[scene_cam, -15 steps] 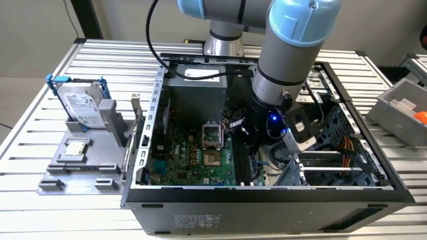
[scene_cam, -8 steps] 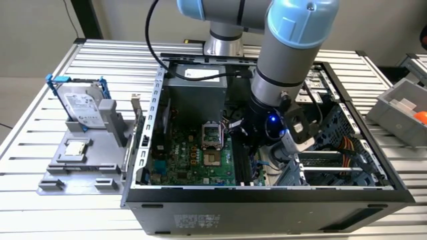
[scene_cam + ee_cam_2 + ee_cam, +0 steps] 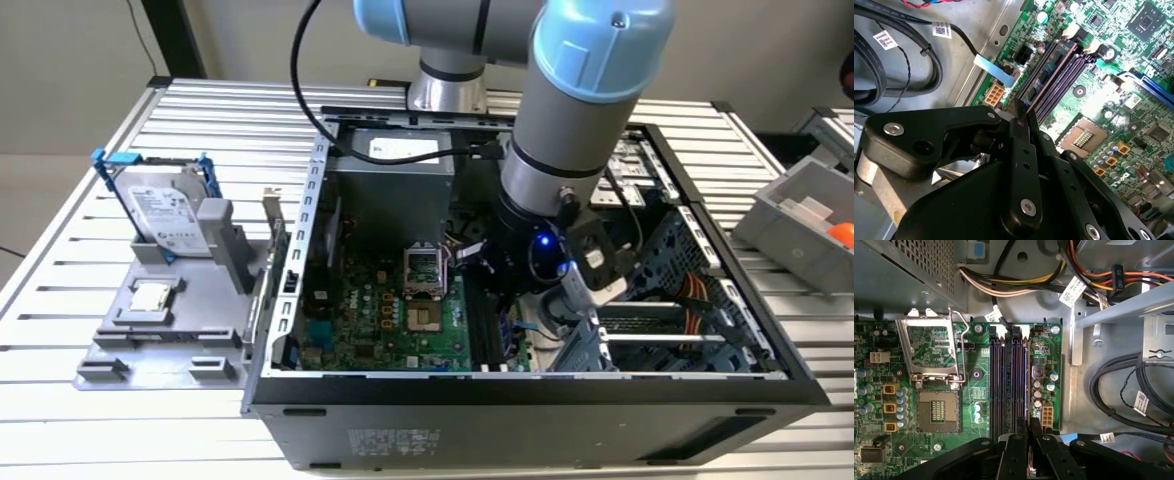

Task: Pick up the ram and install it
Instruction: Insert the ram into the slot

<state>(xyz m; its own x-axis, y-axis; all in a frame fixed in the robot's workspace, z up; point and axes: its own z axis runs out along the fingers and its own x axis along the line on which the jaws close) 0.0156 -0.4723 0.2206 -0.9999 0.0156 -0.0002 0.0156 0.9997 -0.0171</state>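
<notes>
The end effector (image 3: 1023, 116) is reaching down inside the open computer case (image 3: 534, 385), its fingers (image 3: 1020, 432) pressing together on the ram (image 3: 1046, 75), pinching it near the middle. The ram is standing on edge in a memory slot (image 3: 1018, 380) of the motherboard (image 3: 974, 390), beside the open processor socket (image 3: 936, 410). In the exterior view, a hard drive (image 3: 167, 210) is sitting on a grey holder on the counter (image 3: 80, 420) at that view's left.

Exterior view overlooks the open case (image 3: 534, 390); both wrist views hover close above its motherboard (image 3: 979, 390).
</notes>
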